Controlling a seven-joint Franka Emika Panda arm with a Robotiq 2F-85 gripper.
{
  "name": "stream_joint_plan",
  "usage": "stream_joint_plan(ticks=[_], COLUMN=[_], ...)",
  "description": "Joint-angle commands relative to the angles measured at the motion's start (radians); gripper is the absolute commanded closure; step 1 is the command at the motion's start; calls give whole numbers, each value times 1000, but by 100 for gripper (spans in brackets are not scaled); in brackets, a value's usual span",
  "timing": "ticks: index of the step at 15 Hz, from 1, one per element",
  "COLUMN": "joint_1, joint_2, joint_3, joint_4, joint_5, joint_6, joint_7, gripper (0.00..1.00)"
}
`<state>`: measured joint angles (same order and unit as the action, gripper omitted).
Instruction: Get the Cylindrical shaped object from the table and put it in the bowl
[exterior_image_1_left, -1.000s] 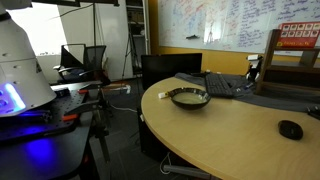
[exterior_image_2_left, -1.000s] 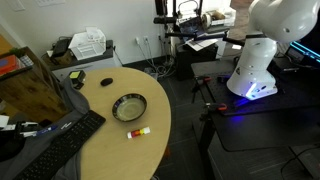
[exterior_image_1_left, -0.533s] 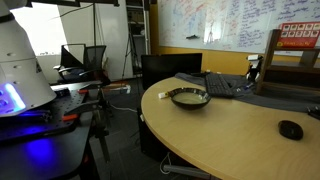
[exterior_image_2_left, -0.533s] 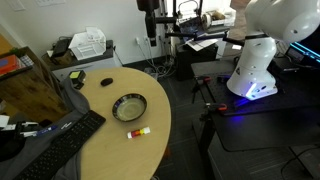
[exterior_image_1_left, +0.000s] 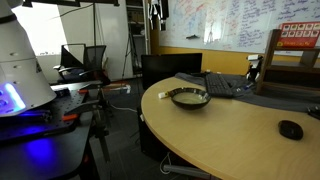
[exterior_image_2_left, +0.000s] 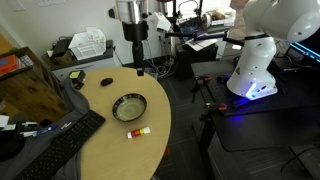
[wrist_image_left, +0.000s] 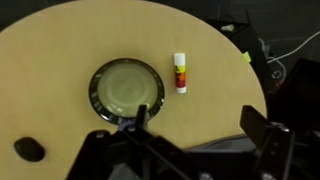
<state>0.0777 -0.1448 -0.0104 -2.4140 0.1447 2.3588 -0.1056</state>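
The glue stick (exterior_image_2_left: 139, 132), a short white cylinder with red on its label, lies on its side on the table (exterior_image_2_left: 158, 95), close to the rounded edge that faces the robot's white base (exterior_image_2_left: 255, 55). From the wrist view it shows as a small pale tube (wrist_image_left: 180, 72) lying flat on the wood (wrist_image_left: 60, 40), near the curving rim of the tabletop. Nothing is touching it.

Just beside it, but with a clear strip of bare wood between, sits the bowl (exterior_image_2_left: 129, 106), dark outside and pale inside; it stands further in from the edge than the stick. In the wrist view the bowl (wrist_image_left: 125, 88) looks empty. In an exterior view the same bowl (exterior_image_1_left: 190, 97) sits near the table's curved end.

The gripper (exterior_image_2_left: 138, 66) hangs high in the air over the tabletop, well apart from both stick and bowl, pointing down. In the wrist view its two dark fingers (wrist_image_left: 262, 135) stand wide apart with nothing between them, the gripper (wrist_image_left: 182, 147) filling the lower part of the frame.

Further out, a black keyboard (exterior_image_2_left: 62, 143) lies along the side of the table by the wooden shelf, and a small black mouse (exterior_image_2_left: 105, 81) rests towards the far side.
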Motion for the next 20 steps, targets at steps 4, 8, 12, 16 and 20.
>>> stream_joint_plan(ticks=[4, 8, 12, 16, 20], joint_1=[46, 103, 154, 158, 162], joint_2=[293, 485, 659, 796, 883], joint_3=[98, 85, 31, 46, 50], joint_4=[108, 222, 368, 484, 557], joint_5=[-47, -238, -347, -316, -295], joint_6=[221, 274, 217, 192, 168], joint_7=[-69, 109, 254, 232, 230], gripper=[0, 0, 0, 0, 0])
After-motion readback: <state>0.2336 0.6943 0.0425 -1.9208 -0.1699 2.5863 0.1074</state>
